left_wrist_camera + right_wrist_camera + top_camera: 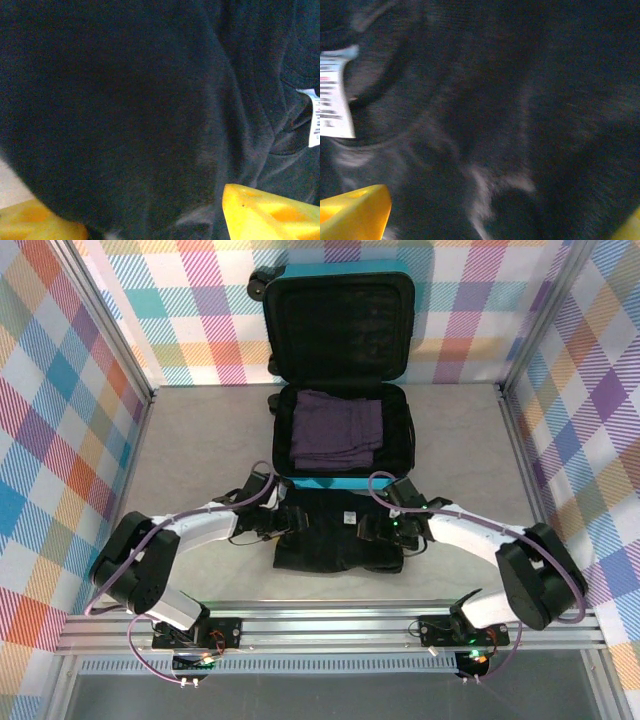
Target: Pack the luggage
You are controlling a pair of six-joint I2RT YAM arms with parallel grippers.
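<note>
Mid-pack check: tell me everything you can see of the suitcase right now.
The suitcase is a small turquoise hard shell lined in black fabric, lying open at the back centre of the table. Its lid stands upright behind the base, with a black wheel at its top left corner. Folded purple clothes lie in the base. A black garment lies just in front of its front edge.
</note>
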